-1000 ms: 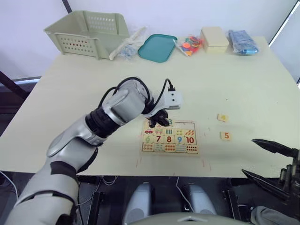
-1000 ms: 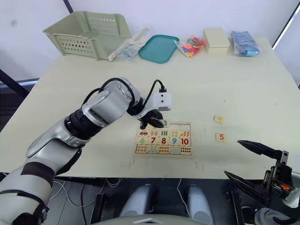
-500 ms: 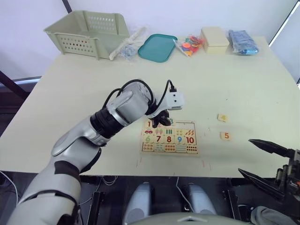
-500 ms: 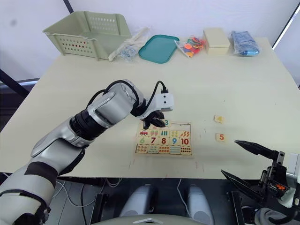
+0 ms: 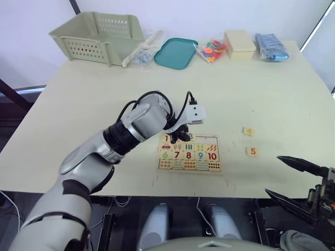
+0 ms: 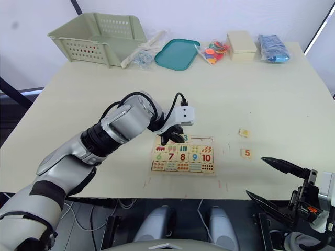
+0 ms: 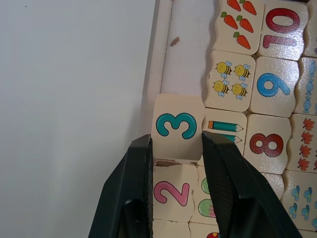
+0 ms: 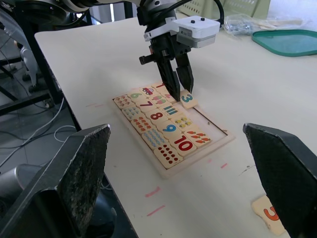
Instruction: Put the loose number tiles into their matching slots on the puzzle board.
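The puzzle board (image 5: 189,171) lies near the table's front edge, its lower rows filled with number and picture tiles. In its top row, tiles 1 (image 5: 166,138) and 2 (image 7: 171,192) sit in their slots. My left gripper (image 7: 177,141) hovers over that row, shut on the teal 3 tile (image 7: 177,125), which rides askew over the rim. The slots (image 7: 185,44) past it are bare. To the right of the board, the loose 5 tile (image 5: 252,151) and a second loose tile (image 5: 249,131) rest on the table. My right gripper (image 5: 274,174) hangs open off the front right edge.
Along the table's far edge stand a green basket (image 5: 99,34), a clear bag of sticks (image 5: 142,49), a teal tray (image 5: 175,52), a bag of colourful pieces (image 5: 212,50), a cream box (image 5: 239,42) and a blue packet (image 5: 270,46).
My left gripper has edged slightly right along the board's top row, uncovering tile 1. The right gripper and the loose tiles stay put.
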Robot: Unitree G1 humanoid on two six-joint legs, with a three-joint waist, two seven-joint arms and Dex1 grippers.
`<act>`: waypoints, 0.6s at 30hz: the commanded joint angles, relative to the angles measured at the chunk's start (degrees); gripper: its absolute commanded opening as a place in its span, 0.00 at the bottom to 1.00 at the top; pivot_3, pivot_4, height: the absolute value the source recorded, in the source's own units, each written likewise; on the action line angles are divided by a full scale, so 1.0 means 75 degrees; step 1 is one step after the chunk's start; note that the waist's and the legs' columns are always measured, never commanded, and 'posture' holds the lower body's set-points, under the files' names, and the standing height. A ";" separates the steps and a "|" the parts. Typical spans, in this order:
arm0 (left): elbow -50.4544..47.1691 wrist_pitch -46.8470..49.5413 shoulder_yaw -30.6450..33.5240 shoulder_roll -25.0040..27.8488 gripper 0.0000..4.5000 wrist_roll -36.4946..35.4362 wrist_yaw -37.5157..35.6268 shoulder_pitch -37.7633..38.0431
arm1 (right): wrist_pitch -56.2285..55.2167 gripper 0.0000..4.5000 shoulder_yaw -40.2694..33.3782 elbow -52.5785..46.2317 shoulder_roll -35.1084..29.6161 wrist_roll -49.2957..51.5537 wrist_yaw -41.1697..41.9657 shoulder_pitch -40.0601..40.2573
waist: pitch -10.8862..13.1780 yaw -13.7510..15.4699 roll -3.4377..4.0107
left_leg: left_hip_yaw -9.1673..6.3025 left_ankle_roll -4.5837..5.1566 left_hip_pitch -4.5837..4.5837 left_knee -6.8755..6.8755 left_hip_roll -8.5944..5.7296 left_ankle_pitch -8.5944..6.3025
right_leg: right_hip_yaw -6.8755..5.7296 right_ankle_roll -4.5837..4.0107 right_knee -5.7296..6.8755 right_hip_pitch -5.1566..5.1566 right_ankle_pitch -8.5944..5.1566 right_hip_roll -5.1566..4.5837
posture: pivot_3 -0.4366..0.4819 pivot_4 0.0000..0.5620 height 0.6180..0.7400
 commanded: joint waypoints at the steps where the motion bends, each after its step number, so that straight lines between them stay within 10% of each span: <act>1: -0.0114 -0.0094 -0.0027 -0.0035 0.21 0.0067 0.0054 -0.0004 | -0.0130 1.00 -0.0090 -0.0155 -0.0015 0.0096 -0.0036 0.0017 | 0.0000 0.0000 0.0000 | 0.0000 0.0000 0.0000 0.0000 0.0000 0.0000 | 0.0000 0.0000 0.0000 0.0000 0.0000 0.0000 | 0.48 0.27 1.00; 18: -0.0135 -0.0099 -0.0030 -0.0136 0.21 0.0089 0.0096 0.0083 | -0.0127 1.00 -0.0201 -0.0213 -0.0016 0.0153 -0.0026 0.0131 | 0.0000 0.0001 0.0000 | 0.0000 0.0000 0.0000 0.0000 0.0000 0.0000 | 0.0001 0.0000 0.0000 0.0000 0.0000 0.0000 | 0.48 0.27 1.00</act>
